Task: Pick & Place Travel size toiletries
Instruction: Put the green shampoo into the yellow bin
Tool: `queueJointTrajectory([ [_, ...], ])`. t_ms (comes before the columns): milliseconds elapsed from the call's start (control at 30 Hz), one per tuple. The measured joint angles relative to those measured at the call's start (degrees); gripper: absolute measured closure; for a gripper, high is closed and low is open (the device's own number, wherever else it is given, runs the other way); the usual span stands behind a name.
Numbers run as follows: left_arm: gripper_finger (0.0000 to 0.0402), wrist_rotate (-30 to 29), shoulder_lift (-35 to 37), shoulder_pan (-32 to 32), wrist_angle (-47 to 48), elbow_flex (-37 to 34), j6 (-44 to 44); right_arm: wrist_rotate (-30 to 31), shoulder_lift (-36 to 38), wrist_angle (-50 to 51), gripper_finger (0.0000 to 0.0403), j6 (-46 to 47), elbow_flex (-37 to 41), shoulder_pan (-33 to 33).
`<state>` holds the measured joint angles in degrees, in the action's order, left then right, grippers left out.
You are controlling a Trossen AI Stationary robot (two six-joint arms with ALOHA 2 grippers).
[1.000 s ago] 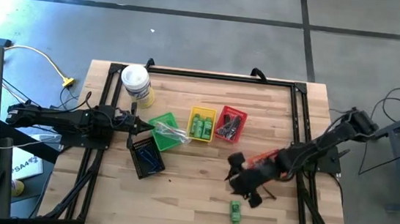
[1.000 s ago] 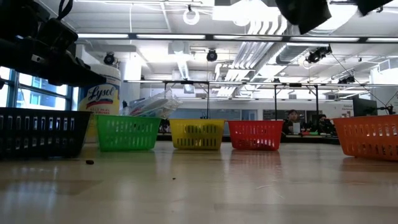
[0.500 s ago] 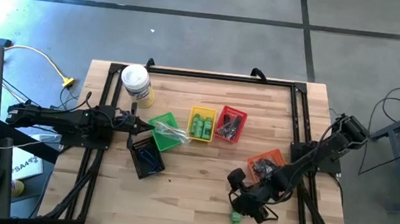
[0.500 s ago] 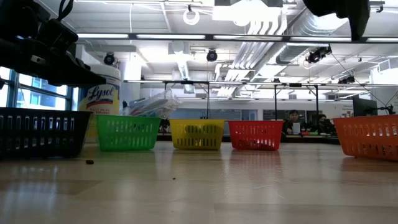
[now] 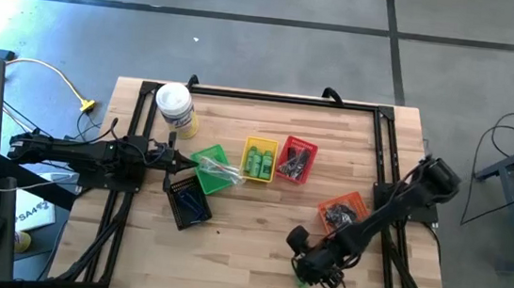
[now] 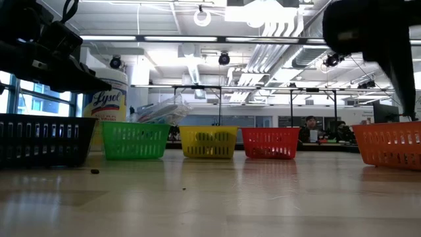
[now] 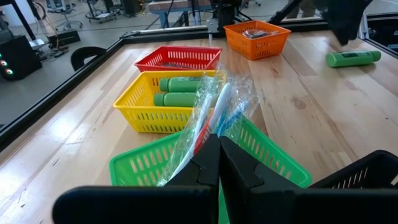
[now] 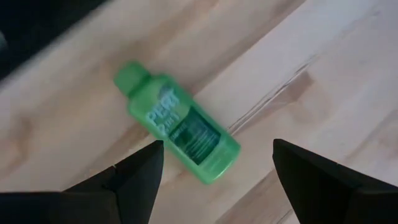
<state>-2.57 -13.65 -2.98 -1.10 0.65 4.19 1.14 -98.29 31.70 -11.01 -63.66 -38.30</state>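
Seen from above, a wooden table [image 5: 228, 245] with a dark arm at each side. At the far left, the left gripper [image 7: 219, 163] waits with its fingers pressed together, just short of the green basket [image 5: 210, 169], which holds clear plastic-wrapped sticks [image 7: 211, 112]. A white canister [image 5: 175, 105] stands beyond it, and a black basket [image 5: 188, 202] sits nearer the front edge.

Moving right, a yellow basket [image 5: 258, 157] holds green mini bottles [image 7: 181, 91], then a red basket [image 5: 295, 159] with dark items, then an orange basket [image 5: 339, 212] set closer to the front.

At the front right lies one loose green bottle [image 8: 176, 129], on its side on bare wood, close to the table's front edge. The right gripper [image 8: 211, 180] hovers directly over it — fingers spread wide, one on either side of the bottle in the right wrist view. The bottle's long axis lies slanted across the gap rather than squarely between the fingers, so a small wrist turn would likely be needed before closing.

The right arm is far nearer this bottle. Open wood surrounds it; the orange basket sits near, behind it — off to the right of the way to the yellow basket.
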Motion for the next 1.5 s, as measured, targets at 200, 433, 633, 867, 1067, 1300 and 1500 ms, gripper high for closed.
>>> queueJointTrajectory([
  [200,0.0401,0.0,0.0,0.0,0.0,0.0,0.0,2.94,-4.54,-1.59,0.011,-8.1,0.0,-1.82],
  [433,0.0401,0.0,0.0,0.0,0.0,0.0,0.0,1.86,-7.45,-3.78,0.0111,-9.84,0.04,-2.2],
  [633,0.0401,0.0,0.0,-0.01,-0.02,0.0,0.0,1.48,-9.1,-9.48,0.0111,-10.33,0.04,-2.11],
  [867,0.0401,0.06,0.02,0.0,-0.02,0.0,0.0,-2.19,-10.8,-11.11,0.0115,-4.73,-0.09,-0.84],
  [1067,0.0401,0.22,0.02,-0.01,-0.02,0.0,0.0,-4.82,-11.38,-11.67,0.0172,5.29,-0.08,0.76],
  [1300,0.0401,0.22,0.02,0.0,-0.03,0.0,0.0,-7.05,-11.4,-12.87,0.0268,13.58,-0.07,2.37],
  [1500,0.0401,0.22,0.0,0.0,-0.02,0.0,-0.3,-8.39,-10.87,-14.63,0.0268,16.56,0.09,2.51],
])
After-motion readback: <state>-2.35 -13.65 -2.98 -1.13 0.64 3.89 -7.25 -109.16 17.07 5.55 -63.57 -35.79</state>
